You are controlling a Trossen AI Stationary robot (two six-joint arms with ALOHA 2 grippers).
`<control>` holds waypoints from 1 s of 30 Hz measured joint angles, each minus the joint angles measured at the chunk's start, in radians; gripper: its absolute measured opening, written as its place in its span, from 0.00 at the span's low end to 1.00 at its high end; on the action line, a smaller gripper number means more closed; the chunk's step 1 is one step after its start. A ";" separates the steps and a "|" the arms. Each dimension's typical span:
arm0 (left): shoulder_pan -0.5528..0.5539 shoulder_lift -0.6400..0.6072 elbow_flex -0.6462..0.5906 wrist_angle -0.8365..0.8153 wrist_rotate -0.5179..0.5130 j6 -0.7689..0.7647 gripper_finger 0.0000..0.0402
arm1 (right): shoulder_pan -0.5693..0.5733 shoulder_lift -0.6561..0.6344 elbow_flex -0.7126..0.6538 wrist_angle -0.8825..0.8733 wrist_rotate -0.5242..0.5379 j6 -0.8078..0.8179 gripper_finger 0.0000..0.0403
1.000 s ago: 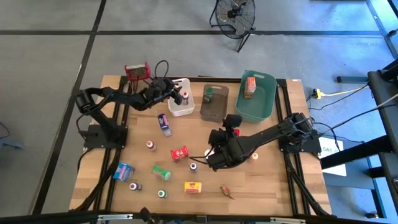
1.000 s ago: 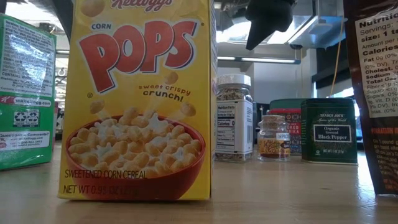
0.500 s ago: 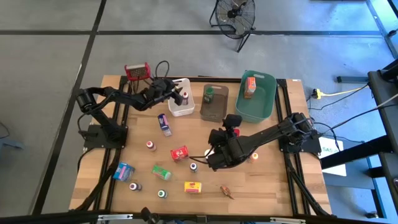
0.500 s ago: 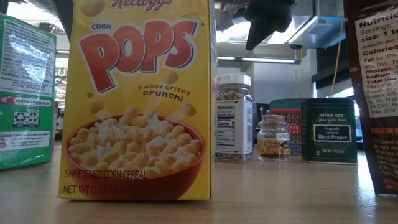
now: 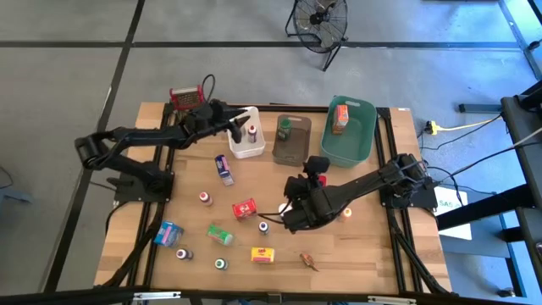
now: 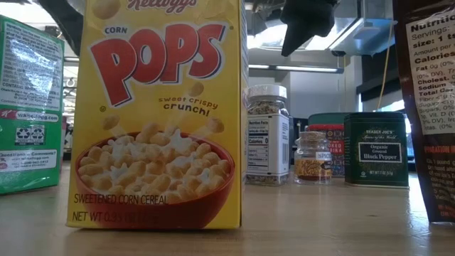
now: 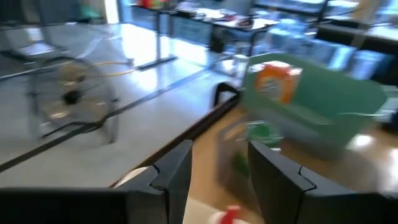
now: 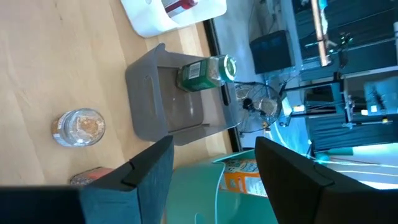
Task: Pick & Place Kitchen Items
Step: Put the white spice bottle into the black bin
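With the left hand (image 5: 230, 126) parted and empty beside the white tub (image 5: 246, 146) holding the red-capped bottle (image 5: 251, 132), it should lift clear without clipping the rim.

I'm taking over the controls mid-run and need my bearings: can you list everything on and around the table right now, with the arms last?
White tub: one, back left, red-capped bottle inside.
Grey tub: one, back centre, green-capped bottle inside.
Green tub: one, back right, orange box inside.
Mesh basket: one, red-topped, back left corner.
Loose groceries: about ten, mixed colours, on the front half, including a yellow box, red tin, blue box.
Fan: one, black, floor behind.
Left gripper: open, over the white tub.
Right gripper: open, mid-table.
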State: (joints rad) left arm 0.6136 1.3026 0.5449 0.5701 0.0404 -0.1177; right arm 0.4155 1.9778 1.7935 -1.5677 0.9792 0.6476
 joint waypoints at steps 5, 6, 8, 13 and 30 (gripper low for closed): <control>-0.021 -0.101 0.000 -0.079 0.128 -0.022 0.38 | 0.022 0.000 0.000 0.000 0.059 0.002 0.56; -0.029 -0.118 0.000 -0.095 0.144 -0.023 0.38 | 0.027 0.000 0.000 0.000 0.067 0.006 0.56; -0.049 -0.148 0.000 -0.124 0.174 -0.024 0.38 | 0.034 0.000 0.000 -0.004 0.075 0.023 0.56; -0.123 -0.209 0.000 -0.174 0.218 -0.002 0.37 | 0.053 0.000 0.000 -0.003 0.075 0.045 0.56; -0.325 -0.261 0.000 -0.189 0.224 0.160 0.49 | 0.078 0.000 0.000 -0.003 0.064 0.055 0.56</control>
State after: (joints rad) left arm 0.2886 1.0412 0.5449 0.3816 0.2646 0.0425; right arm 0.4938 1.9778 1.7935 -1.5711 1.0431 0.7029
